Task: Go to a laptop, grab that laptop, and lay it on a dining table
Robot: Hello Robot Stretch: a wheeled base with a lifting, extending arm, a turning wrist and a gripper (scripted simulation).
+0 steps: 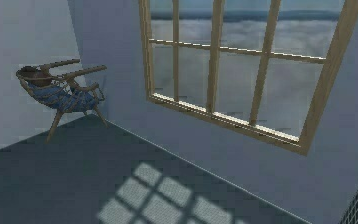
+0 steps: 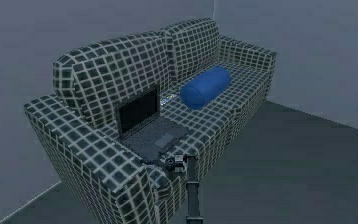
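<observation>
Checked sofa (image 2: 92, 85): open laptop (image 2: 145, 122) lies on the seat near its front edge, blue bolster (image 2: 207, 88) beside it. Gripper (image 2: 170, 150) stands at the laptop; whether it holds anything cannot be told.

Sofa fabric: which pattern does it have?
The sofa is dark with a pale grid of lines; the arm side view shows it best.

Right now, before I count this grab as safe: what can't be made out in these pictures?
Arm side view: whether the gripper holds anything or touches the laptop; the laptop lies on the sofa right at it.
Arm side view: the sofa's near end, cut off by the bottom edge.
Forward view: what lies on the chair, too small.
Forward view: the window's top, cut off by the edge.
</observation>
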